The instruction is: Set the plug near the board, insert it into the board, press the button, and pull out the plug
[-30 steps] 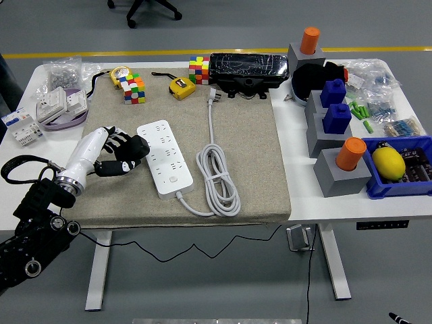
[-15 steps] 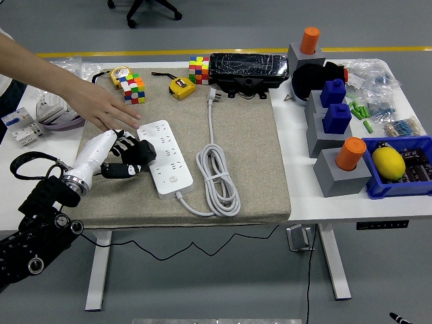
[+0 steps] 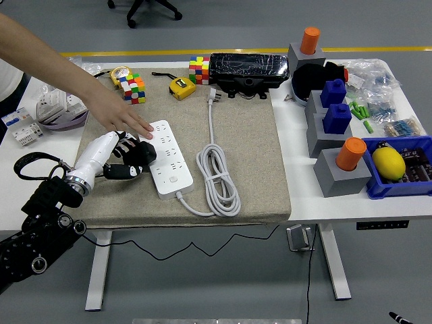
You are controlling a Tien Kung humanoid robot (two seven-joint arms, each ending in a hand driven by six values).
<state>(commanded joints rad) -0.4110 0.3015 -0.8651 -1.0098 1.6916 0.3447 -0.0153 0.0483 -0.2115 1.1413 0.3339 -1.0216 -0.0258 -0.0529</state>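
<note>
So the white power strip (image 3: 165, 158) lies on the grey felt mat (image 3: 256, 162), its plug (image 3: 213, 95) way off at the mat's far edge, cord coiled between. Left hand (image 3: 128, 156) sits curled loosely against the strip's left side, holding nothing. A person's hand (image 3: 125, 116) presses the strip's far end. White table (image 3: 297, 196), grey floor. Blue bin (image 3: 398, 177) holds a yellow lemon-shaped thing (image 3: 388, 162).

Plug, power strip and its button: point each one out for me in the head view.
Plug (image 3: 214, 95): head view, on the white plug head at the cable's far end.
Power strip (image 3: 167, 156): head view, on the middle of its white top face.
Button (image 3: 174, 179): head view, on the round switch near the strip's near end.
</note>
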